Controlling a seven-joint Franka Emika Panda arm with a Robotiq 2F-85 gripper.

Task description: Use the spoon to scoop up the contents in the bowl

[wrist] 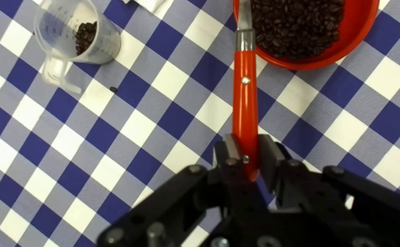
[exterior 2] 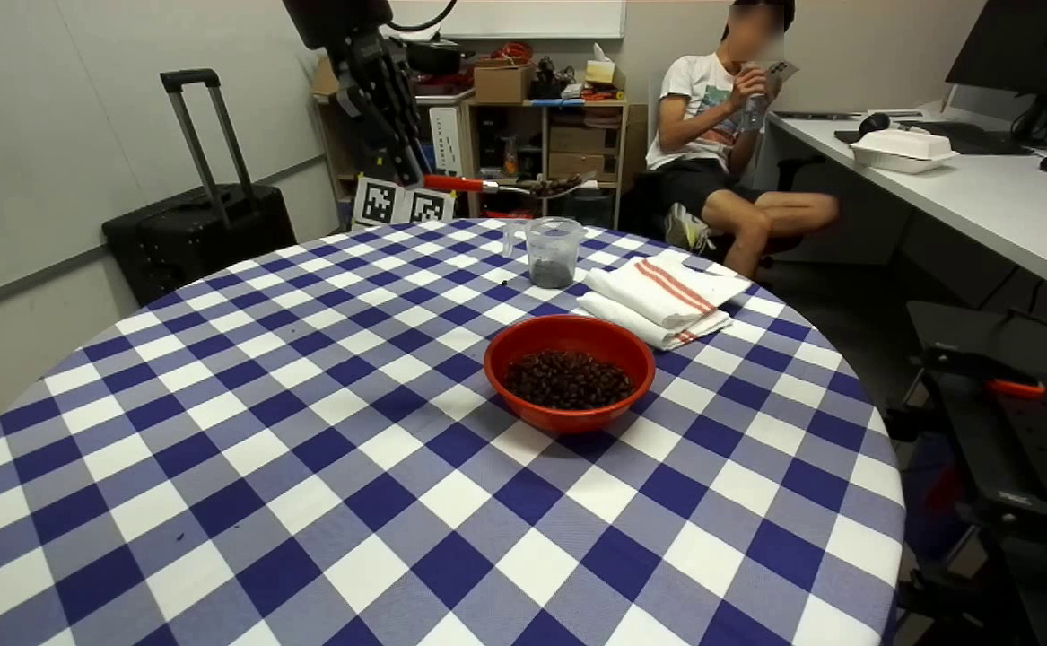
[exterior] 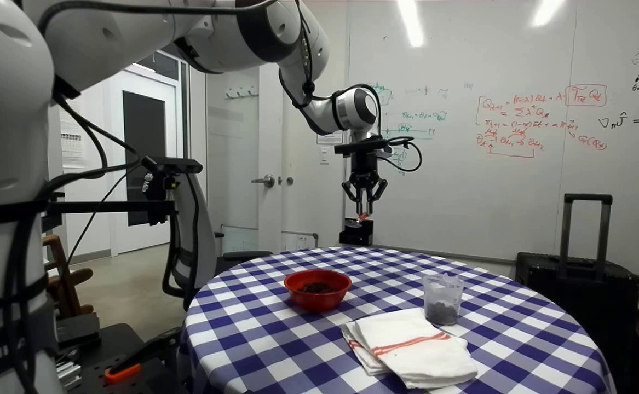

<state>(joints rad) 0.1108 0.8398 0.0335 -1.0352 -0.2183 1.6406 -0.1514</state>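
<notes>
The spoon [wrist: 245, 106] is held well above the checked tablecloth [exterior 2: 245, 502]. Its long axis is pointed ahead from the gripper [wrist: 249, 147]; in an exterior view, its red handle [exterior 2: 453, 183] is set close to level. The jaws are closed on the rear of the handle, with a small gap noted. The red bowl [wrist: 359, 25] is located ahead of the jaws and, in the wrist view, to the right of the spoon's line. Whether the spoon's head is hung over the bowl cannot be determined (it is cut off by the frame edge in the wrist view).

Dark beans [exterior 2: 556, 186] are borne on the head; the neck is bright metal. The bowl is round, upright and part filled with brown beans [wrist: 295, 31]. The scoop is judged made; a level carry is judged needed, as spillage is risked by any tilt.

A clear cup [wrist: 110, 44] is placed to the left in the wrist view, with one stray bean [wrist: 113, 89] near it. A white towel [exterior: 415, 358] is laid just beside the cup in both exterior views.
</notes>
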